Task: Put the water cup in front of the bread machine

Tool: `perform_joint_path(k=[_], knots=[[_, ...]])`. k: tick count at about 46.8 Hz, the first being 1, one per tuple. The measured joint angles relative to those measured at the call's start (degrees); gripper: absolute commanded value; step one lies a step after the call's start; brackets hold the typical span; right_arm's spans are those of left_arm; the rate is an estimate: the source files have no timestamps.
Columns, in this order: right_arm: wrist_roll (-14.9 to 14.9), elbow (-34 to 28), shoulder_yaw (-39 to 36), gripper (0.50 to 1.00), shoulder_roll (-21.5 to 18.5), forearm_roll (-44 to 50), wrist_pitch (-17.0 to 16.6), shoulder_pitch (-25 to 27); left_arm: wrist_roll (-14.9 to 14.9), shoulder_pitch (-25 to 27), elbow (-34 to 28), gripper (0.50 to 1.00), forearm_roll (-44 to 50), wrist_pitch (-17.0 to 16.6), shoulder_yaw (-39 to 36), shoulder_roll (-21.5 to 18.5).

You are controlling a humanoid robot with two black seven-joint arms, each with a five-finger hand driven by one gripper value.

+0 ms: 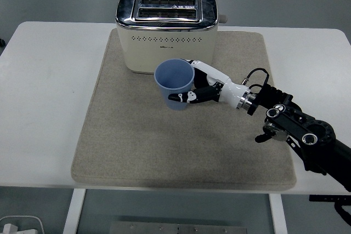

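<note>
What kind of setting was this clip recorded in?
Probably a robot lab or test bench staged as a kitchen counter: a white table on a bare grey floor, a toaster on a beige mat, and the right hand holding a blue cup.
</note>
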State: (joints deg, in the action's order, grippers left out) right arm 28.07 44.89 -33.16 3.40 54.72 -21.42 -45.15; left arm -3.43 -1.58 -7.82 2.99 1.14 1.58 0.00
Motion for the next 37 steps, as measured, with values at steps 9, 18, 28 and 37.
perform_joint_path(k=[9, 18, 28, 37], knots=[[-3.6, -0.2, -0.1, 0.713, -2.9, -0.5, 2.5, 0.0, 0.0, 0.0, 0.0, 1.0, 0.0, 0.0, 0.0, 0.0], [-6.2, -0.4, -0.8, 0.717, -3.4, -1.1, 4.6, 0.0, 0.0, 0.0, 0.0, 1.0, 0.0, 0.0, 0.0, 0.0], [-7.1, -0.7, -1.2, 0.756, -3.4, -1.2, 6.7, 0.3, 0.0, 0.0, 0.0, 1.0, 0.0, 0.0, 0.0, 0.0], [-7.1, -0.9, -1.3, 0.85, -3.4, -2.5, 7.9, 0.5, 0.0, 0.0, 0.0, 1.0, 0.0, 0.0, 0.0, 0.0]])
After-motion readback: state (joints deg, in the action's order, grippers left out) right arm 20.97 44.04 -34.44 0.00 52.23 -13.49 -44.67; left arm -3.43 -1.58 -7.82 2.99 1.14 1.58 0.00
